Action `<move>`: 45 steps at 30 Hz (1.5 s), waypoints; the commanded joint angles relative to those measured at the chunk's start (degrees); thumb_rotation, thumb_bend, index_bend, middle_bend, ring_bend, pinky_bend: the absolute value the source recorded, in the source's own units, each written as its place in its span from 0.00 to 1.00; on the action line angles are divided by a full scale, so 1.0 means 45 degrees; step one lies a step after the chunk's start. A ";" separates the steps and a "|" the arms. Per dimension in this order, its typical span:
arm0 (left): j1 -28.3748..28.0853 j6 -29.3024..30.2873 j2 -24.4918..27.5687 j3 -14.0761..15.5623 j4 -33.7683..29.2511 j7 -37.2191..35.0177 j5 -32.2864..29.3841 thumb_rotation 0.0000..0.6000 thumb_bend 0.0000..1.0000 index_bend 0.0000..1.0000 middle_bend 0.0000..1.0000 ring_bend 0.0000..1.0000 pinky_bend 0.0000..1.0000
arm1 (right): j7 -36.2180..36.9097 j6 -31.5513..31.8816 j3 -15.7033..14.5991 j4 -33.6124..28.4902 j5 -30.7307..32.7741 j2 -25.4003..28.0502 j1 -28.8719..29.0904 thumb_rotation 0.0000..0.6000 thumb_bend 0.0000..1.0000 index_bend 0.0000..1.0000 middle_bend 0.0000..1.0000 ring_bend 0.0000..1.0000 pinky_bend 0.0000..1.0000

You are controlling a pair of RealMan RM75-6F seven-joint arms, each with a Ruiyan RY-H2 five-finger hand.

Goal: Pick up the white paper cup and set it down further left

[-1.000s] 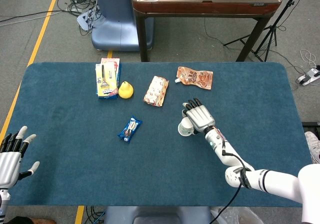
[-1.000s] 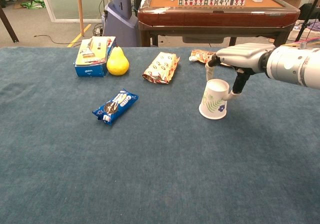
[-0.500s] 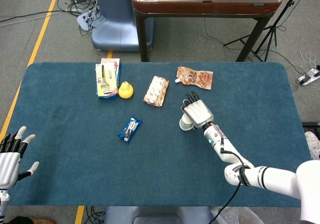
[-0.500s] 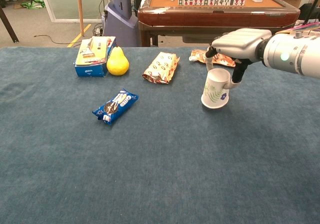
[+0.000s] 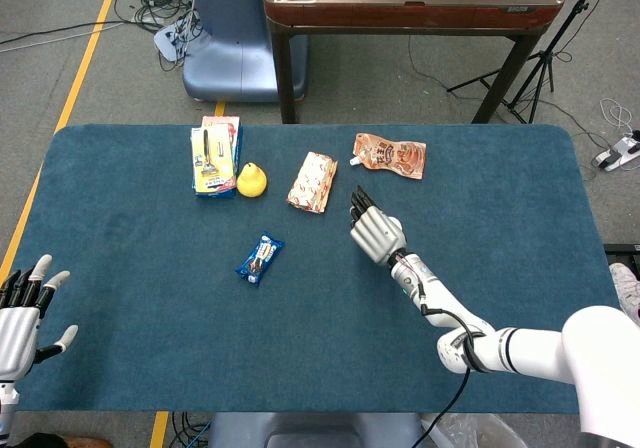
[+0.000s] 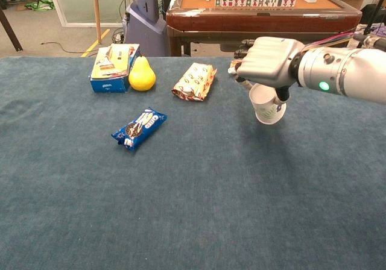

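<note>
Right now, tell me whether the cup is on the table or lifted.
Lifted: the right hand holds the cup, tilted, base clear of the table in the chest view.

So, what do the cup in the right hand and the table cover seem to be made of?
The white paper cup, held by the right hand, looks like thin matte paper: white, with a printed leaf pattern and no gloss. The table cover looks like teal felt or short-pile cloth: it is matte and shows brushed marks, though the exact fabric cannot be told.
</note>
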 commanded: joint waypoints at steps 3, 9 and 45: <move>0.0053 -0.0004 -0.0002 0.0042 0.0054 -0.0007 -0.0028 1.00 0.21 0.18 0.00 0.02 0.00 | -0.0289 -0.0026 -0.0064 -0.0008 0.0945 -0.0504 0.0328 1.00 0.29 0.23 0.13 0.00 0.00; 0.0154 0.0116 -0.0043 -0.0065 0.0175 -0.0158 -0.0235 1.00 0.21 0.18 0.00 0.02 0.00 | 0.1607 -0.0423 0.0552 -0.0269 0.0852 -0.0399 0.0236 1.00 0.24 0.00 0.00 0.00 0.00; -0.0111 -0.0412 -0.0051 0.0068 -0.0257 0.0027 -0.0046 1.00 0.21 0.18 0.00 0.02 0.00 | 0.9982 -0.2145 0.1816 0.2478 0.0387 -0.0531 -0.1717 1.00 0.08 0.26 0.13 0.00 0.00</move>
